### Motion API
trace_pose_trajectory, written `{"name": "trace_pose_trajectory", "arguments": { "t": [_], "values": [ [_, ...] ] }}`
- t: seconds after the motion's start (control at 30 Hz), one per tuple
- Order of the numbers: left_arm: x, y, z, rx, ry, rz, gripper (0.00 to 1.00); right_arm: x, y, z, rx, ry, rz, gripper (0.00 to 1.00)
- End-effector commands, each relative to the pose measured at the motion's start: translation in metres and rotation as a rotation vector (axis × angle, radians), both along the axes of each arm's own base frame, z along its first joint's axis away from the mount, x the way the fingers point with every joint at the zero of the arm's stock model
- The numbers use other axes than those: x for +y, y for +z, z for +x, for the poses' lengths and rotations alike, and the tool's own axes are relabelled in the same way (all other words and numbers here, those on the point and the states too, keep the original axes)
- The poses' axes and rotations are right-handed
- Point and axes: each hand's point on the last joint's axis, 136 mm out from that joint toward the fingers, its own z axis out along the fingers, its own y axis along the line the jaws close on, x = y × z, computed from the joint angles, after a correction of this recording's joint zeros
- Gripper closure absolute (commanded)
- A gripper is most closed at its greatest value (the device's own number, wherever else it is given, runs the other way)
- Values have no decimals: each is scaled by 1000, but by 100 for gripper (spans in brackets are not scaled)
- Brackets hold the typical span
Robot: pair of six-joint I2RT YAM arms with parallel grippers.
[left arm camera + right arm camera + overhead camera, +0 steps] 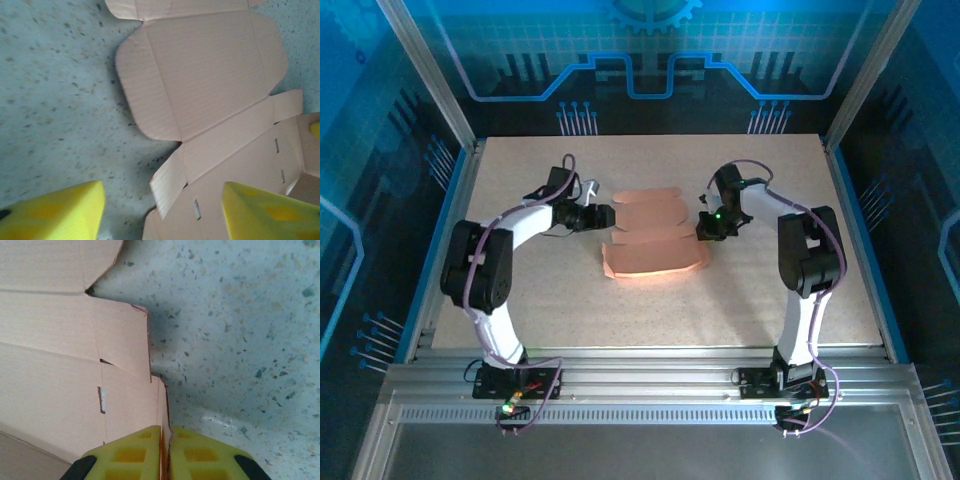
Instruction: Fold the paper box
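The paper box (653, 240) lies mostly flat in the middle of the table as salmon-pink cardboard with creased panels and rounded flaps. My left gripper (610, 216) is at its left edge. In the left wrist view its yellow fingers (60, 212) stand well apart, open, either side of a small raised corner flap (170, 187) without touching it. My right gripper (705, 232) is at the box's right edge. In the right wrist view this gripper (166, 452) is nearly shut around the thin edge of a side flap (160, 405) that stands up from the box (55, 365).
The speckled tabletop (520, 170) ends at aluminium rails on the left (440, 230) and right (865, 240), with the slotted base rail (640, 385) in front. Blue panel walls surround the cell.
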Motion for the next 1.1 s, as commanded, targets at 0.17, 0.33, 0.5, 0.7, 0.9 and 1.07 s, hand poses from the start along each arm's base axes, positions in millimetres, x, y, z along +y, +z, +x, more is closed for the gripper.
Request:
{"name": "trace_pose_trajectory", "arguments": {
  "t": [0.17, 0.33, 0.5, 0.7, 0.9, 1.07],
  "values": [
    [-18, -18, 4, 102, -74, -94, 65, 0, 2, 9, 13, 11, 32, 87],
    [-16, -24, 2, 120, -66, -79, 75, 4, 6, 9, 13, 11, 50, 82],
    [-15, -29, -3, 132, -73, -71, 77, 4, 8, 9, 8, 8, 46, 81],
    [-2, -43, -10, 160, -50, 4, 61, 4, 7, 7, 17, 5, 50, 82],
    [-5, -45, -8, 193, -40, -14, 64, 5, 8, 6, 16, 5, 52, 82],
    [-15, -53, -14, 247, -51, -56, 71, 6, 7, 7, 19, 0, 60, 82]
  ]
}}
